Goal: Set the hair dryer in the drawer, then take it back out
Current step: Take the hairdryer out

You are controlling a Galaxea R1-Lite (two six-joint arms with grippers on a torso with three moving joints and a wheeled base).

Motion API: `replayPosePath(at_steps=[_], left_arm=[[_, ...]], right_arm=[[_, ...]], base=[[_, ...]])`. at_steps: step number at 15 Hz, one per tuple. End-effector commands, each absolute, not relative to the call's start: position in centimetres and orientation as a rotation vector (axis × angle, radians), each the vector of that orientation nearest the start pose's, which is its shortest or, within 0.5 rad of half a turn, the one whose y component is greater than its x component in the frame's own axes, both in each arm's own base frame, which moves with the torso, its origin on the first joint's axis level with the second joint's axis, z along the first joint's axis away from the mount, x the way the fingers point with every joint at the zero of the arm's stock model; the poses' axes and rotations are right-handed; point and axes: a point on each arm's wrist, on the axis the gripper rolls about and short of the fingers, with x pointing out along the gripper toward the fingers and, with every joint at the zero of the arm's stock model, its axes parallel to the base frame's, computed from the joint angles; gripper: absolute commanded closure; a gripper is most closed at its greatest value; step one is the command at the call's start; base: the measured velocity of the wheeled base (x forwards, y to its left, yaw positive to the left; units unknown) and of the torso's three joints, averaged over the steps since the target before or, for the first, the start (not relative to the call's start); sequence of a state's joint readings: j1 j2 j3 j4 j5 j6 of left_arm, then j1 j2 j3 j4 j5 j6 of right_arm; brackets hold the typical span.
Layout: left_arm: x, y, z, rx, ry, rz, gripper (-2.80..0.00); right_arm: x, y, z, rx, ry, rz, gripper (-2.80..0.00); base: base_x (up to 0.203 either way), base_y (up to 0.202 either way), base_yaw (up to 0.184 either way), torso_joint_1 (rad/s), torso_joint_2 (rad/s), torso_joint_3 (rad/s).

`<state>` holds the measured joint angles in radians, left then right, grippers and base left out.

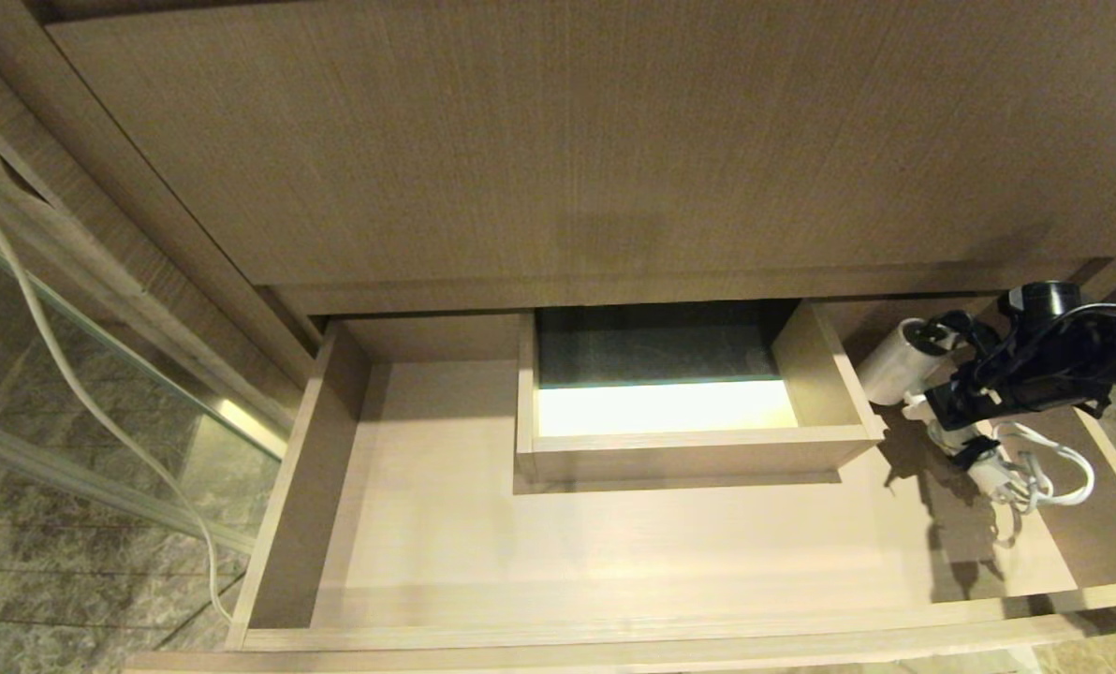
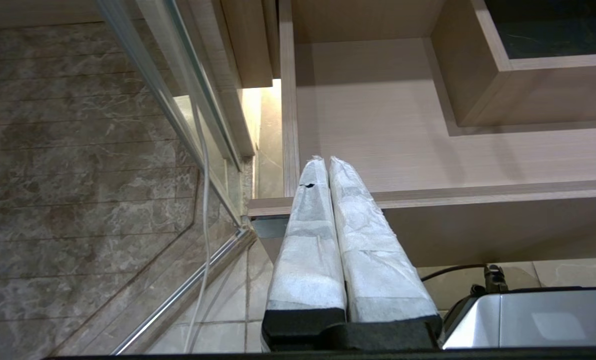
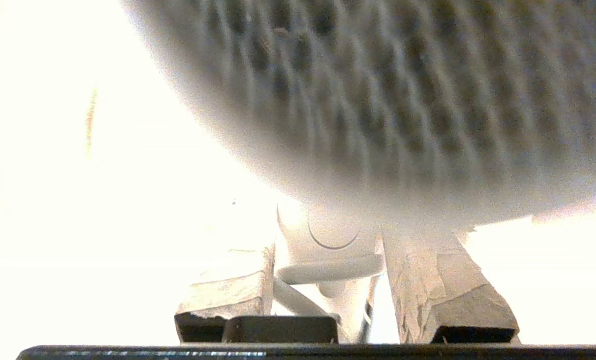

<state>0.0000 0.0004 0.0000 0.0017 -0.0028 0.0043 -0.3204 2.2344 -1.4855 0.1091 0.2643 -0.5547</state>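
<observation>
The dryer (image 1: pixel 895 373) lies in the drawer's (image 1: pixel 558 637) back right corner; the right gripper (image 1: pixel 965 412) straddles its handle, seemingly gripping; lifting out remains.

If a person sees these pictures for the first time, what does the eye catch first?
First, the wide wooden drawer standing open, with a boxed cut-out at its back that glows bright inside. Next, at the drawer's right end, the white hair dryer with its bundled cord, and the black right gripper closed around its handle.
</observation>
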Motion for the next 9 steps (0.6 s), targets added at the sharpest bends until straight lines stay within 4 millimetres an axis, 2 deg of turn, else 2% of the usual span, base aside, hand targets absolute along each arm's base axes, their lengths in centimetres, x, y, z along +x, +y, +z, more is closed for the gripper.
replayPosePath(at_steps=[1, 5, 9], left_arm=[[-2.3, 0.0, 7.5, 0.005, 0.005, -0.003, 0.0], [-2.3, 0.0, 7.5, 0.005, 0.005, -0.003, 0.0], [-2.3, 0.0, 7.5, 0.005, 0.004, -0.003, 0.0]], right_arm=[[39.7, -12.5, 13.0, -0.308, 0.742, 0.164, 0.0], [38.1, -12.0, 15.1, -0.332, 0.714, 0.155, 0.0], [36.2, -11.8, 18.2, -0.353, 0.658, 0.114, 0.0]], base=[[0.0, 0.0, 0.0, 0.0, 0.0, 0.0], [0.0, 0.0, 0.0, 0.0, 0.0, 0.0], [0.0, 0.0, 0.0, 0.0, 0.0, 0.0]])
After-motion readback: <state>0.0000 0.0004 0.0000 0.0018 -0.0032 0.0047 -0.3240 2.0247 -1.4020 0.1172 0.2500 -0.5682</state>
